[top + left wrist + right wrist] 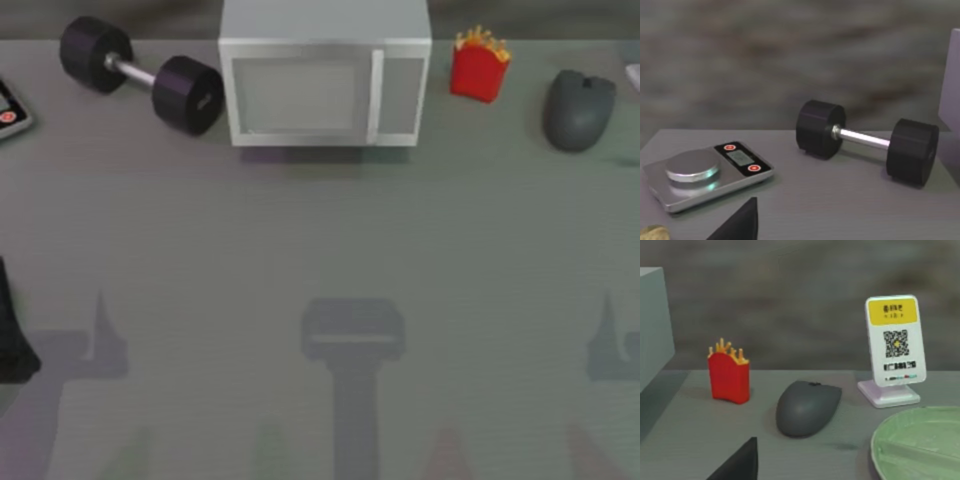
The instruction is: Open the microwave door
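Observation:
The light grey microwave (pixel 325 25) stands at the back middle of the table, facing forward. Its door (pixel 300 95) with the pale window lies flush and closed, and the silvery handle bar (pixel 377 95) runs vertically beside the plain control strip (pixel 403 95). A slice of the microwave's side shows in the left wrist view (pixel 952 75) and in the right wrist view (pixel 652 325). My left gripper (pixel 842 235) is parked low at the table's left edge, open and empty, one dark fingertip (pixel 742 222) showing. My right gripper (pixel 782 475) is parked at the right, open and empty, far from the microwave.
A black dumbbell (pixel 140 75) lies just left of the microwave, with a silver kitchen scale (pixel 705 175) further left. To the microwave's right stand a red box of fries (pixel 480 65) and a dark mouse (pixel 578 108), then a QR sign (pixel 895 347) and a green plate (pixel 925 445).

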Robot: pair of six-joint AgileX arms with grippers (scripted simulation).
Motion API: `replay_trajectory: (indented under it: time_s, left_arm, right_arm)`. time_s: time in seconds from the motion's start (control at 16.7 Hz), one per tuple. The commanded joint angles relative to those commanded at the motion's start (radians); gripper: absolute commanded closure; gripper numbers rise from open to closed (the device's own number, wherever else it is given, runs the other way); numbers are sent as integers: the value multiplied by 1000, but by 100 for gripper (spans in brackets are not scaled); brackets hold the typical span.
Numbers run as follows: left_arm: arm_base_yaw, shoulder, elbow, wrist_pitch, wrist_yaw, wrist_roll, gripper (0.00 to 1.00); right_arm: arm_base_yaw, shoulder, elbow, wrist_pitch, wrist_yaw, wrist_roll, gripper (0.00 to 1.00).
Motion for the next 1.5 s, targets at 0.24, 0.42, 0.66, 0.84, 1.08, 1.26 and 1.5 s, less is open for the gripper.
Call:
replay_trajectory:
  time_s: [0.24, 0.42, 0.66, 0.84, 1.08, 1.26, 1.5]
  left_arm:
    - [-16, 30, 30, -12, -6, -12, 0]
    - [-71, 156, 155, -61, -35, -58, 0]
    - [-185, 468, 447, -176, -103, -153, 0]
    - [-287, 778, 727, -287, -167, -239, 0]
    - [-433, 1236, 1127, -447, -259, -362, 0]
    - [-537, 1569, 1420, -559, -323, -450, 0]
    - [-654, 1931, 1744, -682, -393, -551, 0]
  right_arm:
    - [0, 0, 0, 0, 0, 0, 0]
    - [0, 0, 0, 0, 0, 0, 0]
    - [0, 0, 0, 0, 0, 0, 0]
    - [0, 0, 0, 0, 0, 0, 0]
    - [0, 0, 0, 0, 0, 0, 0]
    - [0, 0, 0, 0, 0, 0, 0]
    - [0, 0, 0, 0, 0, 0, 0]
